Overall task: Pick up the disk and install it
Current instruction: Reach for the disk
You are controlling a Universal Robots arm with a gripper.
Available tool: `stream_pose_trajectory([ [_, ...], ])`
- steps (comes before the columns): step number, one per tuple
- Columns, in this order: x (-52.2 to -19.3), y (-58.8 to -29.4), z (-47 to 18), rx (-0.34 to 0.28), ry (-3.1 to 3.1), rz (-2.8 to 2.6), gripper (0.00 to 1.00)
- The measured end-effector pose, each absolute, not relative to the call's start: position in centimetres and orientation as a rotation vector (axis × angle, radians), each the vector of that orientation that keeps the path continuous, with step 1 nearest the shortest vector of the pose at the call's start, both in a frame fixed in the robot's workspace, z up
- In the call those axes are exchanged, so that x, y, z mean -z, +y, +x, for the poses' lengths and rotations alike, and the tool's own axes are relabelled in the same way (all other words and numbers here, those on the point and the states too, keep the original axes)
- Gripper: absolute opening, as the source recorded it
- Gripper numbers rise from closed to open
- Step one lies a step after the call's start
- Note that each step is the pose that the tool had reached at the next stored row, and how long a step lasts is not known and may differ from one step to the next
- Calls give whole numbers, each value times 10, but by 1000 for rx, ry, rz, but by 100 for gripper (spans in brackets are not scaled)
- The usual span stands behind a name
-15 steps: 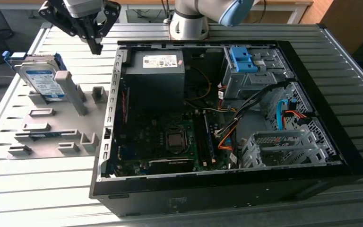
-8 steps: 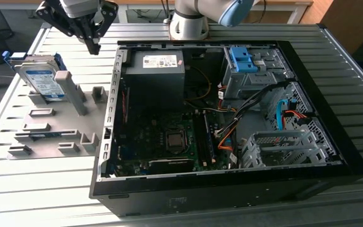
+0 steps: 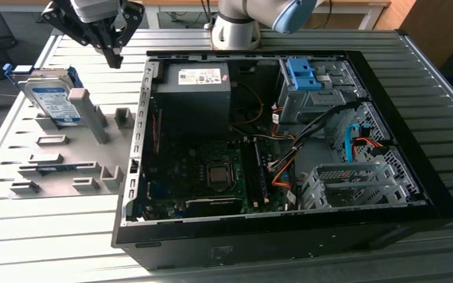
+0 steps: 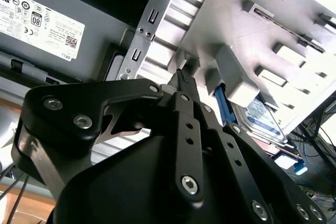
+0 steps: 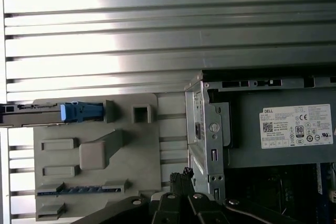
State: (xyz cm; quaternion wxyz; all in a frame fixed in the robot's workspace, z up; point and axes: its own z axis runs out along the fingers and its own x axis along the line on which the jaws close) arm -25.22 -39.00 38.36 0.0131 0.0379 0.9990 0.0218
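**Empty hand poised by the rack, disk not yet taken**

The hand (image 3: 115, 58) hangs empty, its fingers pressed together to a point, above the strip between the grey rack (image 3: 73, 150) and the open computer case (image 3: 250, 247). The disk (image 3: 52, 101) stands on edge in the rack's far corner, to the exterior view's left of the hand and apart from it. Blue rails run along its edges. To take it cleanly, I judge the fingers must spread first and straddle the disk's flat faces squarely from above. They must clear the tall grey post (image 3: 92, 115) just beside it, then lift straight so the rails do not catch. The table (image 3: 45, 247) carries everything.
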Motion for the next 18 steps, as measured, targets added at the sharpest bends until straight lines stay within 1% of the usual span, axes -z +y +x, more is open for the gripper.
stream_pose_trajectory([
  [18, -382, -389, -262, -68, 3113, 118, 11],
])
